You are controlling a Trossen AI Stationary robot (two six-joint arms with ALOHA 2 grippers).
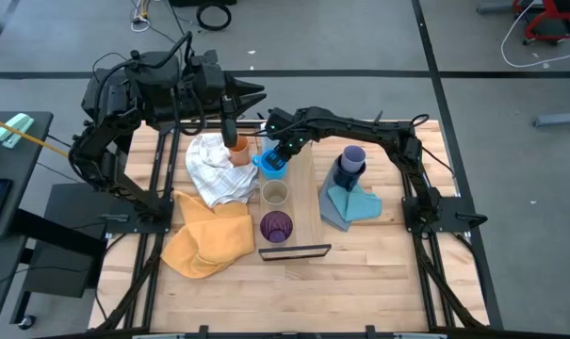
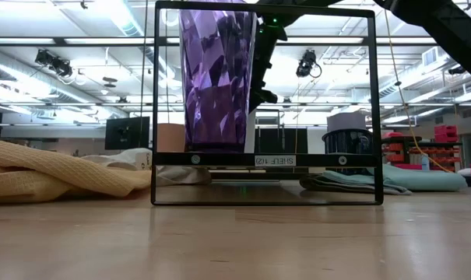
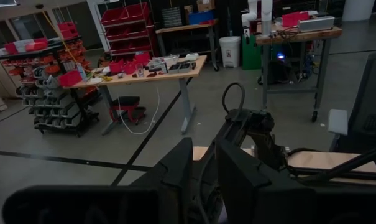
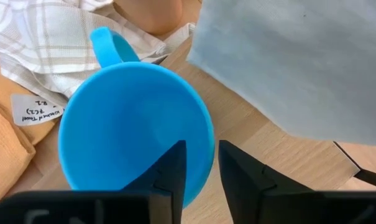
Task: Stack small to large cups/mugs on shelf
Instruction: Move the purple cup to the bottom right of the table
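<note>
My right gripper (image 1: 277, 155) reaches in from the table's right and is partly open at the light blue mug (image 4: 135, 124) at the far end of the shelf plank (image 1: 299, 212). The tan cup (image 1: 275, 194) and the dark purple tumbler (image 1: 276, 226) stand on the plank nearer its black frame (image 1: 294, 251). The orange cup (image 1: 237, 151) sits on the white cloth. The lavender cup (image 1: 353, 156) sits in the navy mug (image 1: 343, 175) on the blue cloth. My left gripper (image 1: 256, 94) waits partly open above the far left edge. My right gripper is open around the light blue mug's rim (image 4: 206, 140), on the side away from the handle (image 4: 105, 43). One finger (image 4: 172, 171) is inside the mug and the other (image 4: 240, 177) outside, coming from above. The mug is upright.
A white checked cloth (image 1: 217, 168) and a yellow cloth (image 1: 207, 237) lie left of the plank, and a blue cloth (image 1: 352, 204) lies to its right. A pale flat surface (image 4: 287, 62) stands close beside the mug. The near part of the table (image 1: 294, 297) is bare wood.
</note>
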